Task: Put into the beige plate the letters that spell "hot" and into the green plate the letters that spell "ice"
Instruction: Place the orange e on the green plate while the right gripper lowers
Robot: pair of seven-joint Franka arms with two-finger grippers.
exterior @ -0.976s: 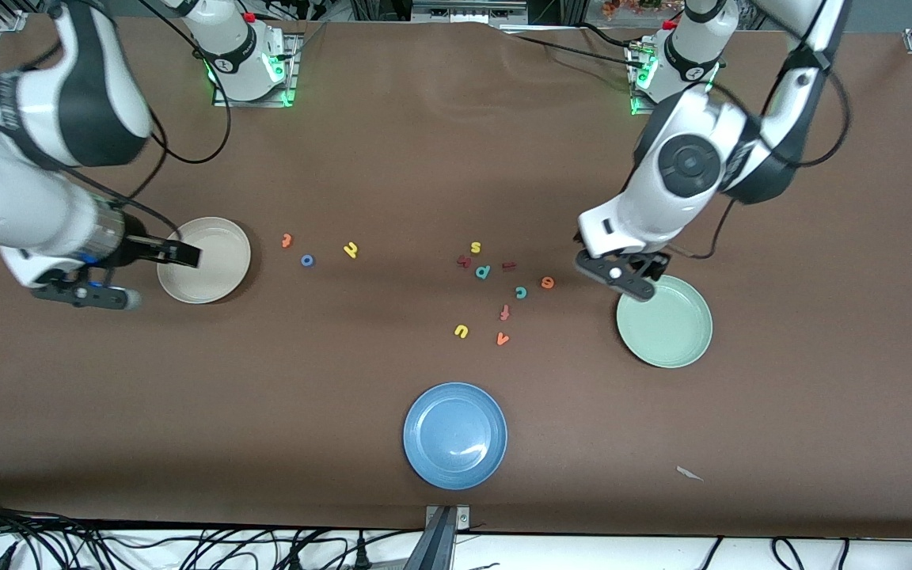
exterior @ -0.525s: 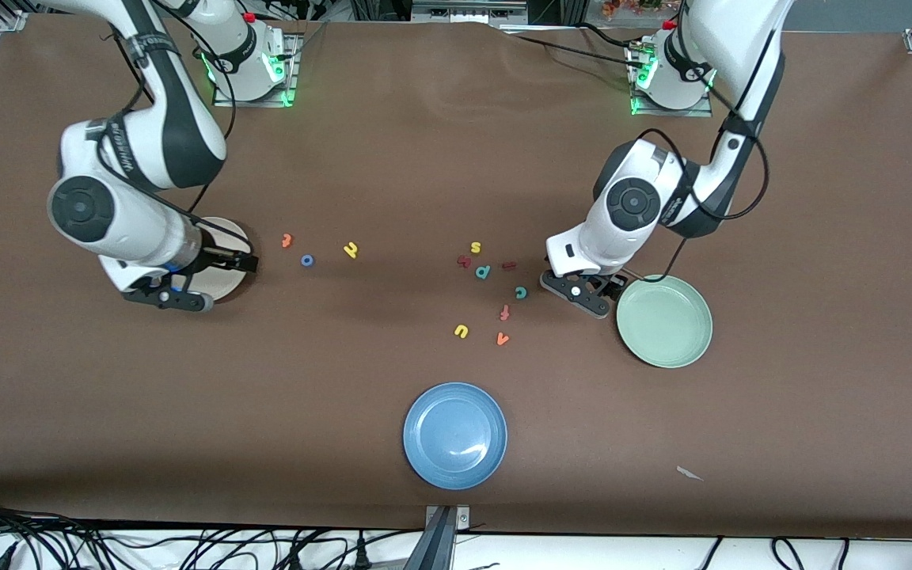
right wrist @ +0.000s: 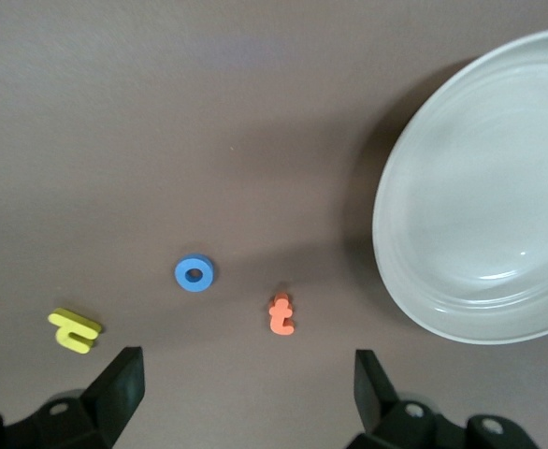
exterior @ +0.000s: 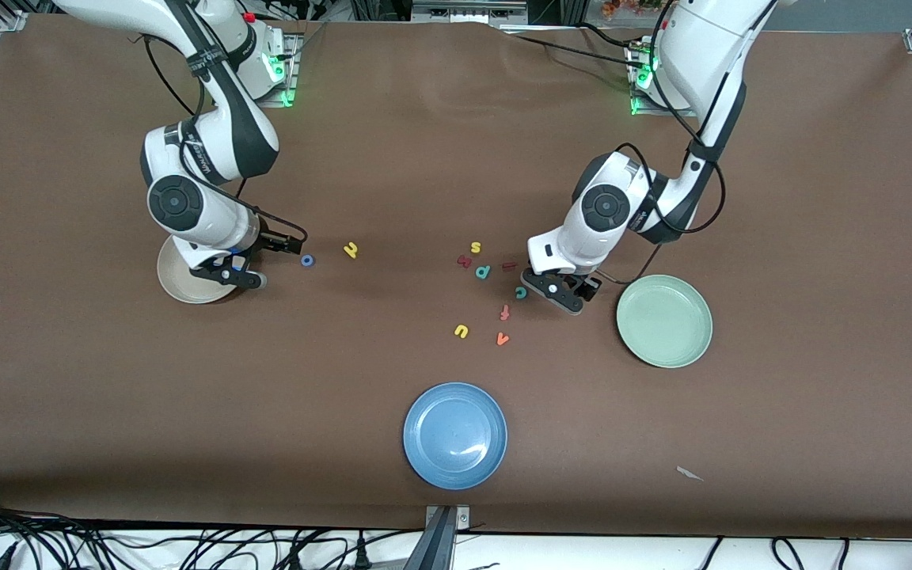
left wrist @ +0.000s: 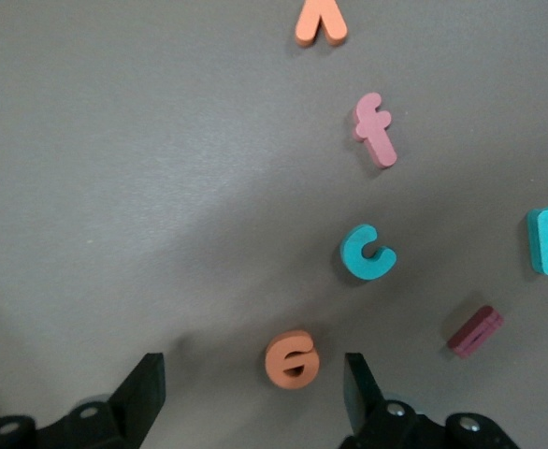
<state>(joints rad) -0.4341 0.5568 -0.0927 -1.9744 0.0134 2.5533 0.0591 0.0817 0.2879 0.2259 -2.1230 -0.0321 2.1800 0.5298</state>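
Table, brown, bearing three plates and scattered foam letters. Beige plate at the right arm's end, green plate at the left arm's end, both empty; blue plate nearest the front camera, no part of the task. Right gripper: low beside the beige plate, jaws wide and empty; in its wrist view the t lies between the spread fingers, a little ahead of the tips, with the o just beside it and the h next along, toward the table's middle. Left gripper: low over the letter cluster beside the green plate, jaws wide with nothing held; the e sits between its fingers, near the middle of the gap, so the coming move looks like a straight drop and close. The c lies just beside the e, the i a short bar set aslant near it, both nearer this arm than the other. Non-task letters: p, f, v, u, s. No brand or label is readable; the letter shapes are the only writing.
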